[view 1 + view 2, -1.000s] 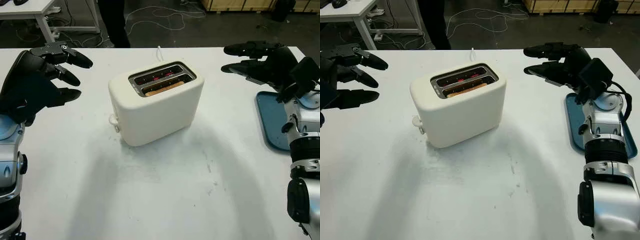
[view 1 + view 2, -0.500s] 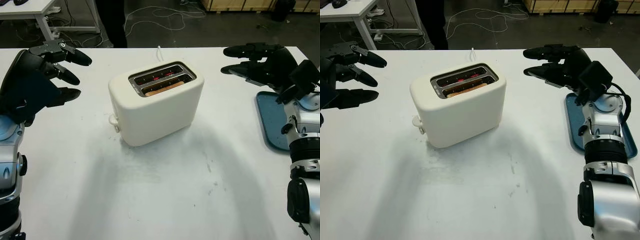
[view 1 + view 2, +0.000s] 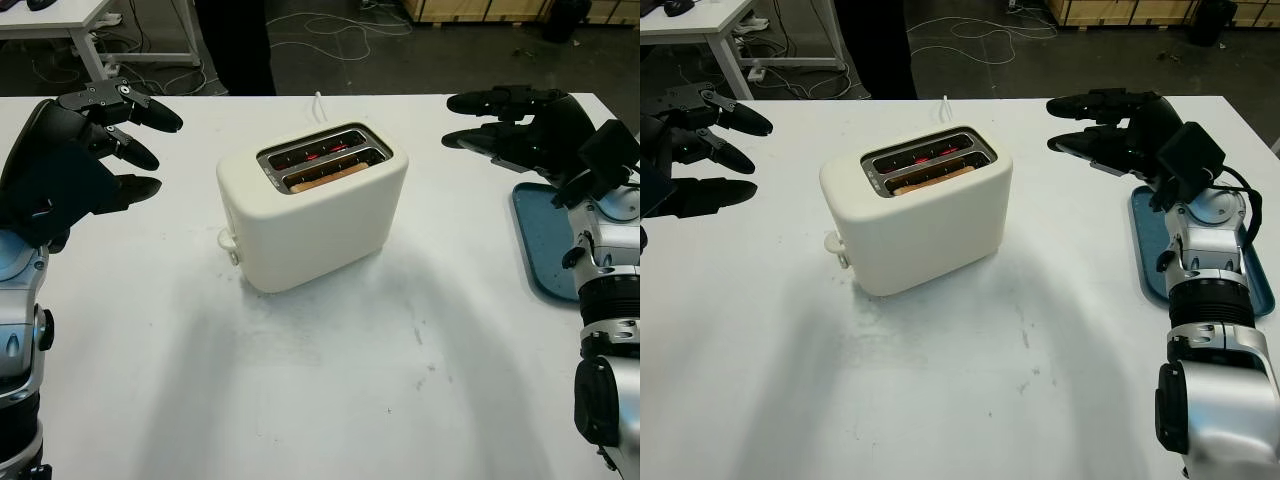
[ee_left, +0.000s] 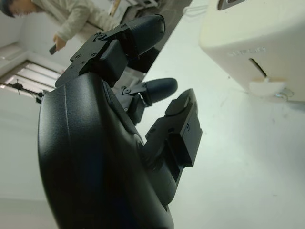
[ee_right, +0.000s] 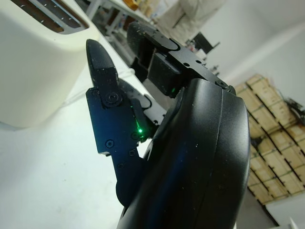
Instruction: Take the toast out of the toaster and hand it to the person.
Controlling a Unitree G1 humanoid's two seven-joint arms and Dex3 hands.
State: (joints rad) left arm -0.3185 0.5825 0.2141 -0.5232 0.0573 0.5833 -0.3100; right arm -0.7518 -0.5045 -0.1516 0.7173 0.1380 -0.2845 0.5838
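The toast (image 3: 328,178), one slice, sits low in the near slot of the toaster (image 3: 312,215), between my two hands and well apart from both; I judge I'm at the approach, nothing grasped yet. My left hand (image 3: 75,160) and right hand (image 3: 525,130) are both open and empty, raised either side of the toaster; next I must bring one hand over the slot and pinch the slice's top edge; one tray (image 3: 545,240) lies under my right wrist, and one person (image 3: 235,45) stands beyond the table.

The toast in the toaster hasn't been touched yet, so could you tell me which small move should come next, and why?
Probably bring the open right hand over the toaster: the toast sits low in its near slot, and both hands, including the open left hand, are off to the sides.
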